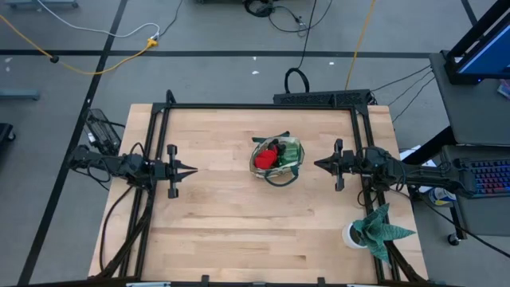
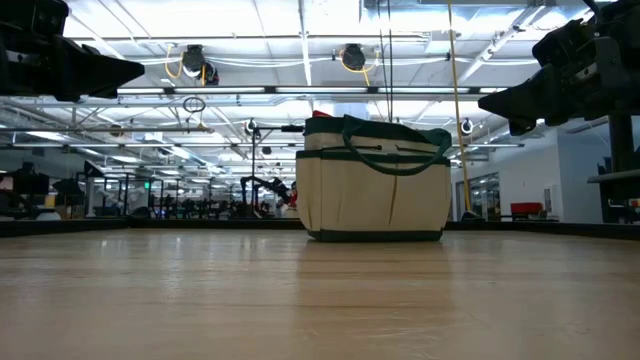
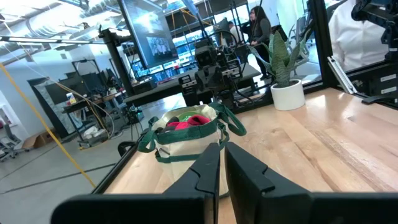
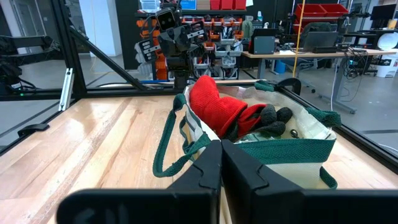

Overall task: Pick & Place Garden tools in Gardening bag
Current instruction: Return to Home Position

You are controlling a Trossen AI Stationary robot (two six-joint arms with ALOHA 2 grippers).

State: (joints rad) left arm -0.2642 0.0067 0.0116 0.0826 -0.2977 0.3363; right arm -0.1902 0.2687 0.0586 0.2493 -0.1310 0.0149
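Note:
The cream-and-green gardening bag [image 1: 276, 159] stands upright on its base in the middle of the wooden table, its dark green loop handles [image 4: 186, 140] drooping over its sides. A red glove [image 4: 219, 111] with dark fingers sticks out of its open top; a green item also shows inside, beside the glove. My left gripper [image 1: 194, 169] hovers level and shut at the table's left, pointing at the bag. Facing it from the right, my right gripper [image 1: 317, 164] hangs level above the table, shut as well. Neither holds anything.
A spiky green plant in a white pot [image 1: 369, 231] stands at the table's near right corner. A black frame [image 1: 263, 105] runs along the table's far edge and sides. Bare wood [image 1: 231, 231] lies in front of the bag. People [image 3: 258, 28] stand in the room beyond.

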